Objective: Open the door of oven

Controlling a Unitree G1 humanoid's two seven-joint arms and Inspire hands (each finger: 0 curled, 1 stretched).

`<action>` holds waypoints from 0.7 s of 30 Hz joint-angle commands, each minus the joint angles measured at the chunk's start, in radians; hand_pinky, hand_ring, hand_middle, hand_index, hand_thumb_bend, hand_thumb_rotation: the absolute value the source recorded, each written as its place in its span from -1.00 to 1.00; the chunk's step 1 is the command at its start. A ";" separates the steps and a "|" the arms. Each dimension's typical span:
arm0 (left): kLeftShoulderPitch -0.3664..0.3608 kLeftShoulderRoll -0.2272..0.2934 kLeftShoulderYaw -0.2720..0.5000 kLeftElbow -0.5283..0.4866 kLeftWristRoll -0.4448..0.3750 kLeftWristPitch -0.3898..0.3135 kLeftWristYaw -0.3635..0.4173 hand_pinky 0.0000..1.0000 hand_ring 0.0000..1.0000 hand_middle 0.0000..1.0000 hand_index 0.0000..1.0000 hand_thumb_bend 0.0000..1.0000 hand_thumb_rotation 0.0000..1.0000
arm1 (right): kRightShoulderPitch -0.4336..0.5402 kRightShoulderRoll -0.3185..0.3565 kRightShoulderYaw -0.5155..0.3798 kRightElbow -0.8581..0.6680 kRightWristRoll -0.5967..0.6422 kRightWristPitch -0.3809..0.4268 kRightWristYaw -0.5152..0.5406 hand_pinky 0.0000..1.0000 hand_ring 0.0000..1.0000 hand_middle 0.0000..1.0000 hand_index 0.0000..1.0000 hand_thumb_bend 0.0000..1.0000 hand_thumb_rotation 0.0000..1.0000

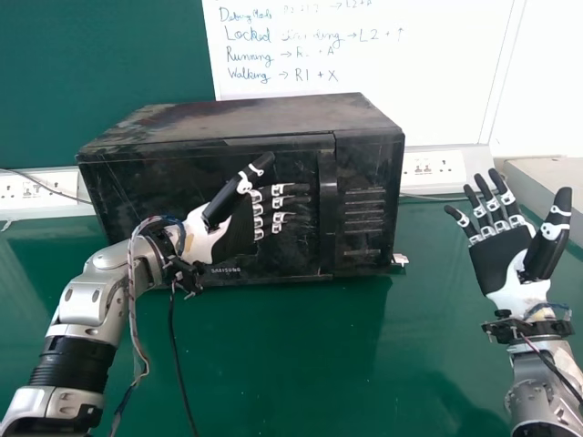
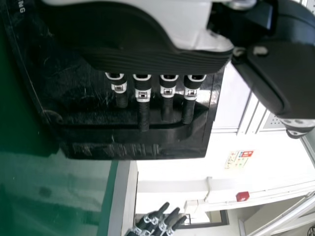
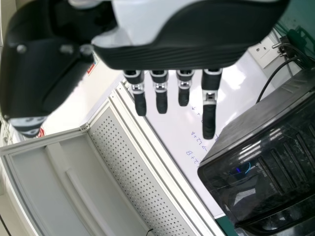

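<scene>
Oven (image 1: 255, 116), one, black: set on the green table (image 1: 301, 364) ahead of you. Its door (image 1: 137, 191) is closed, with an upright handle (image 1: 328, 209) between the door's front and the control panel (image 1: 366, 228).

Your left hand (image 1: 235, 229), one: in front of the oven's door, open, fingers straight and pointing toward the handle, thumb raised and spread away from them. It grips nothing. Your left wrist view sets the fingertips over the handle or just beside it — whether they touch, you cannot tell.

Your right hand (image 1: 504, 259), one: beyond the oven's right side, well apart from it, open and empty, fingers pointing up and thumb spread.

Whiteboard (image 1: 364, 45), one, with handwriting: behind the oven, above its top. Wall sockets: one set (image 1: 36, 188) to the oven's left, another (image 1: 433, 167) to its right — both near it.
</scene>
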 commanded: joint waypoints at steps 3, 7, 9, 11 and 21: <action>-0.014 -0.016 -0.007 -0.001 0.011 -0.015 0.028 0.30 0.74 1.00 0.91 0.94 0.57 | 0.008 0.003 0.003 -0.004 0.001 0.000 -0.001 0.30 0.73 0.92 0.83 1.00 0.75; -0.022 -0.026 -0.012 0.007 0.016 -0.008 0.040 0.32 0.74 1.00 0.90 0.97 0.58 | 0.009 0.004 0.005 -0.005 -0.003 -0.003 -0.006 0.30 0.73 0.93 0.82 1.00 0.77; -0.030 -0.029 -0.019 0.019 0.024 -0.011 0.041 0.31 0.74 1.00 0.89 0.98 0.60 | 0.011 0.006 0.006 -0.010 -0.004 -0.003 -0.011 0.29 0.72 0.91 0.81 1.00 0.76; -0.040 -0.033 -0.025 0.038 0.034 -0.021 0.041 0.30 0.73 1.00 0.89 0.99 0.60 | 0.013 0.006 0.007 -0.011 -0.005 -0.005 -0.011 0.28 0.71 0.90 0.80 1.00 0.76; -0.102 -0.066 -0.039 0.142 0.062 -0.113 0.028 0.25 0.76 0.95 0.88 1.00 0.61 | 0.012 0.007 0.010 -0.010 0.003 -0.004 -0.003 0.29 0.72 0.90 0.82 1.00 0.75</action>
